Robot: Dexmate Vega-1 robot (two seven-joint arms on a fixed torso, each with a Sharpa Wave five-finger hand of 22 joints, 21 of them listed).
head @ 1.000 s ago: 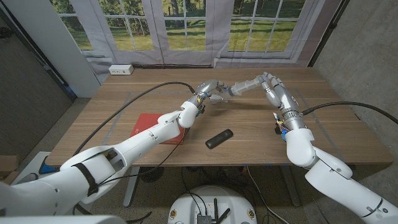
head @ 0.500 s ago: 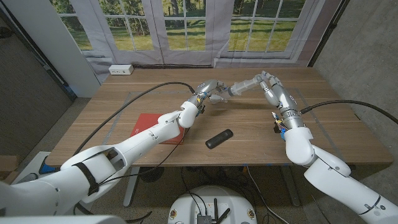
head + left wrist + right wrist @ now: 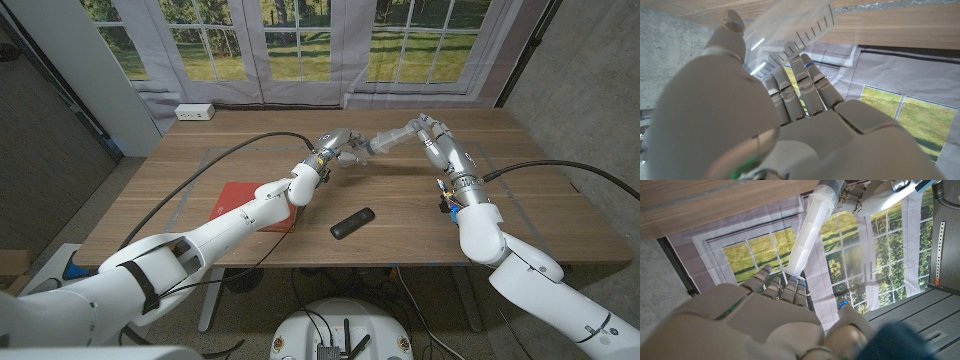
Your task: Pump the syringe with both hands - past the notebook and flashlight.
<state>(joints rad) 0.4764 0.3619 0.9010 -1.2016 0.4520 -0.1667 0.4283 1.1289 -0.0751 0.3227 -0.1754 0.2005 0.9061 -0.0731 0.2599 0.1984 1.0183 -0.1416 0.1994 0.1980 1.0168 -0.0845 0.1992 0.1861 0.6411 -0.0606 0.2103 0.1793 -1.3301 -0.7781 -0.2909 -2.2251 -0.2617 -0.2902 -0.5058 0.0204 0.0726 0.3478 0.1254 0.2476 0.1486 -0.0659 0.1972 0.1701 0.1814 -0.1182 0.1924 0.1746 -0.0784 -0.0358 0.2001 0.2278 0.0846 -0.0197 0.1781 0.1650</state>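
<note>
Both hands meet over the table's far middle: left hand (image 3: 337, 146) grips the syringe (image 3: 380, 143) barrel, right hand (image 3: 428, 138) holds its other end. We see it's clear plastic; the left wrist view shows black graduations, while our head view can't. Fingers hide both ends. Flashlight (image 3: 353, 222) and notebook (image 3: 232, 201) lie nearer us than the syringe.

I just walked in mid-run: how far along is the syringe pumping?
Done: the syringe is lifted, held between the left hand and right hand, beyond the notebook and flashlight. In hand: both grips. Left: pumping; how far the plunger sits can't be judged.
</note>
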